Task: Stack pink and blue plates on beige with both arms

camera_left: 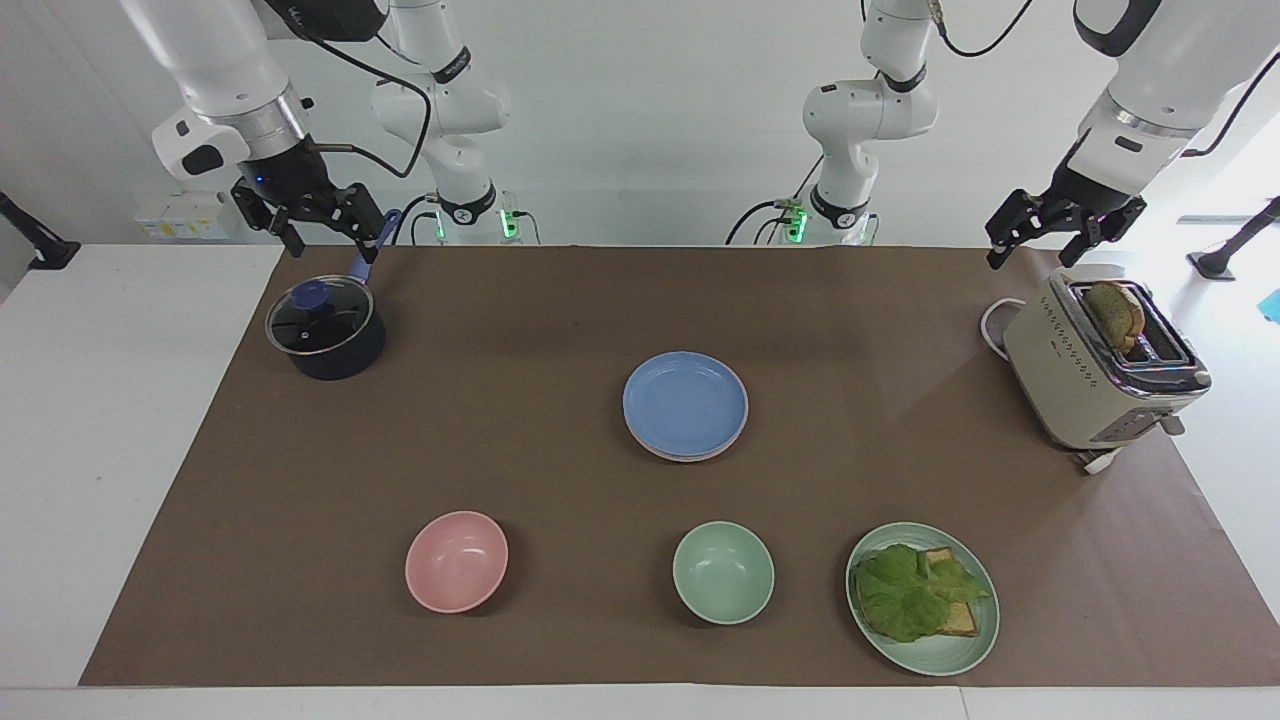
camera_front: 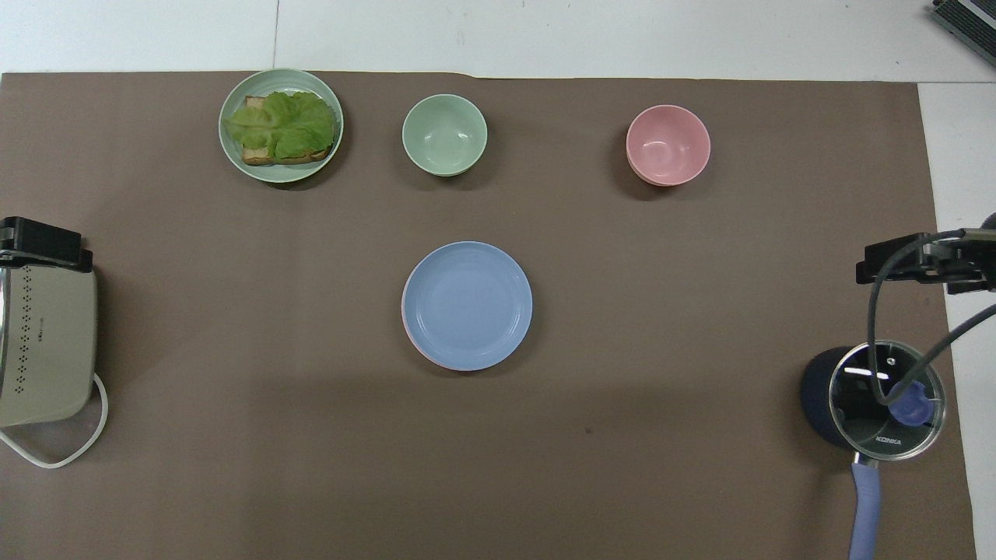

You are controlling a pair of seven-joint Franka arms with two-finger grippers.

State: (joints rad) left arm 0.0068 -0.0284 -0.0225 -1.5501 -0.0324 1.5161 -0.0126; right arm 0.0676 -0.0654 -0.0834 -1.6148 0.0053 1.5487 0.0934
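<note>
Brown matting covers most of the white table (camera_left: 120, 420), and the stack sits at its middle: the blue plate (camera_left: 685, 402) on top, a sliver of the pink plate (camera_front: 406, 330) peeping out beneath it. I can't make out the beige plate under them. Both arms are up and clear. The right gripper (camera_left: 310, 215) hangs above the saucepan (camera_left: 325, 335) at the right arm's end of the table, its jaws spread wide and holding nothing. The left gripper (camera_left: 1060, 225) hangs over the toaster (camera_left: 1095, 365) near the other end, likewise spread and empty. To my eye the stacking looks finished; the sensible thing now is to keep both grippers high and off the pile.
</note>
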